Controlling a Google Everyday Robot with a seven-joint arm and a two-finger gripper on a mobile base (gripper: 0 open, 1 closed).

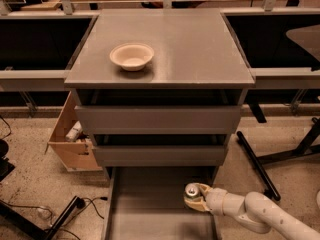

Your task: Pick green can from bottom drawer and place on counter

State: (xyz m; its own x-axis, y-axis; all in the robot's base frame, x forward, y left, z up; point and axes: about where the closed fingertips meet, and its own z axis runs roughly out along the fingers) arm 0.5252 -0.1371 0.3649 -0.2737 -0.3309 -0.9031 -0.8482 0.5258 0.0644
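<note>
Speckled floor, grey three-drawer cabinet: counter [195, 49], bottom drawer [145, 211] pulled out.

Item: green can [192, 189], upright, silver top showing, held above the right side of the bottom drawer near the front of the cabinet. Gripper [196, 199] reaches in from the lower right on a white arm, its tan fingers [199, 205] clamped on the can. On the counter: one pale bowl [131, 56], left of centre. Left of the cabinet: an open cardboard box [70, 144].
</note>
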